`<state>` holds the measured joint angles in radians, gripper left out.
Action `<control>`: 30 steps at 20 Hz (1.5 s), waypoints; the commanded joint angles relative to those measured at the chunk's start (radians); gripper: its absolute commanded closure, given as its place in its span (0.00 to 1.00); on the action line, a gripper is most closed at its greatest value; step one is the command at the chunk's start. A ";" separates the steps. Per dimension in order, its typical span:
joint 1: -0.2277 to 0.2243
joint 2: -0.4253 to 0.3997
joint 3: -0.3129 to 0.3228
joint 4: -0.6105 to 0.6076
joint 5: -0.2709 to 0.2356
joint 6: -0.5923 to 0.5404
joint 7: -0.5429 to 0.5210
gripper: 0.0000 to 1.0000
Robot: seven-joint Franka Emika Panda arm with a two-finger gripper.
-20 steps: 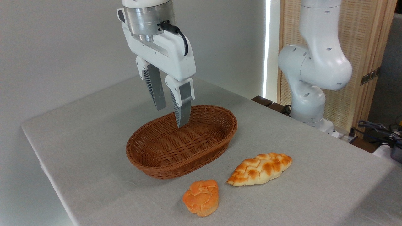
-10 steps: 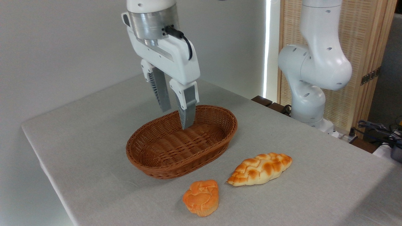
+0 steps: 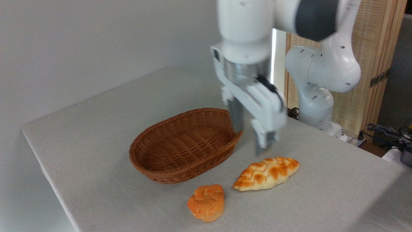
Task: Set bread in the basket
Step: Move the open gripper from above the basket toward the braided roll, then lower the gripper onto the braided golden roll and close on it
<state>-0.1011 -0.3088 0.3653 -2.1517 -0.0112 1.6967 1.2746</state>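
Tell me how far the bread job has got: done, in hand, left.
Done: nothing yet; the basket is empty. In hand: the pincer, blurred by motion, hangs open above the table between the basket and the bread, holding nothing. Left: lower onto the braided loaf, which lies on the tablecloth beside the small orange bun, grip it, lift it and set it in the basket.

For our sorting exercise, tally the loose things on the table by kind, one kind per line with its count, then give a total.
Loaf: 1
Bun: 1
Basket: 1
Total: 3
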 commanded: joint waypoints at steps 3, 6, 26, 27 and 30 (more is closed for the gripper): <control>-0.032 -0.012 0.020 -0.152 0.138 0.132 0.028 0.00; -0.035 -0.010 0.020 -0.198 0.142 0.173 0.028 0.00; -0.065 0.030 0.020 -0.246 0.145 0.231 0.034 0.86; -0.065 0.030 0.020 -0.244 0.146 0.230 0.035 0.88; -0.084 0.028 0.018 -0.208 0.146 0.210 0.028 0.91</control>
<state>-0.1530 -0.2859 0.3769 -2.3857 0.1296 1.9065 1.2999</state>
